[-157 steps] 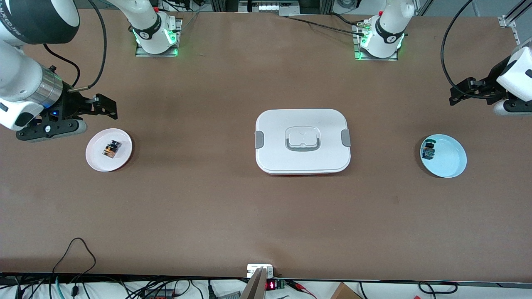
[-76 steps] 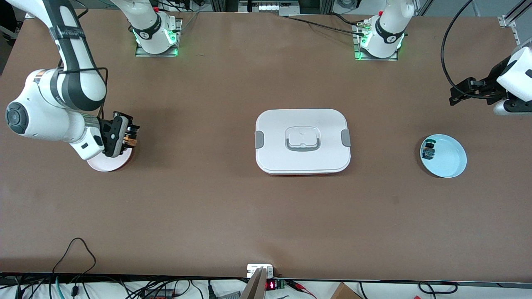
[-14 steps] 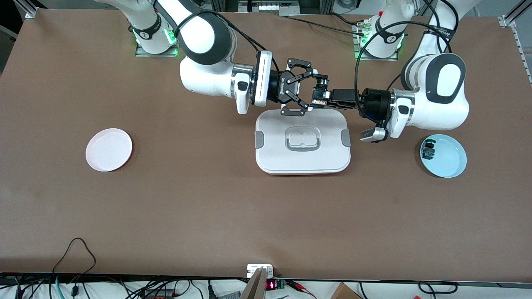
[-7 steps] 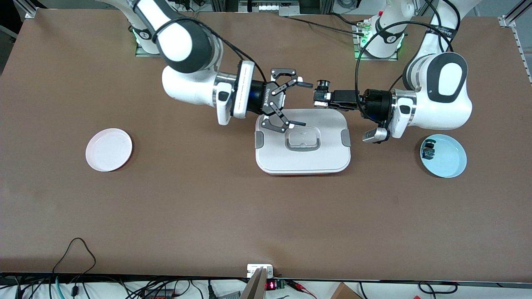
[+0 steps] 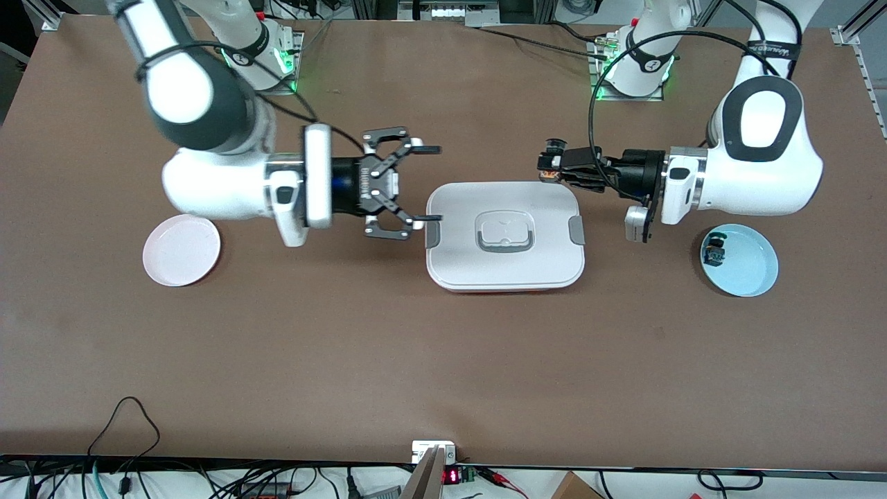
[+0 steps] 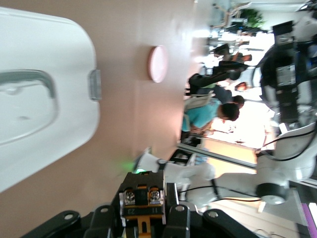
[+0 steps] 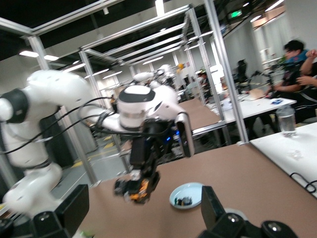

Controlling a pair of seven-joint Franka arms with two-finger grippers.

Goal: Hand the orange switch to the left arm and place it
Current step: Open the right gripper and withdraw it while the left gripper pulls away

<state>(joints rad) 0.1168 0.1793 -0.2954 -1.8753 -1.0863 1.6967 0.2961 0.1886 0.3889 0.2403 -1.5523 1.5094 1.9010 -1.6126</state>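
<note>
Orange switch half-hidden in left hand; right hand empty.

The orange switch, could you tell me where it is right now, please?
The orange switch is up in the air, clamped in the left gripper, over the box's edge nearest the arm bases, toward the left arm's end.

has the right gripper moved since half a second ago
Yes. The right gripper, open, has pulled back off the box toward the pink plate.
</note>
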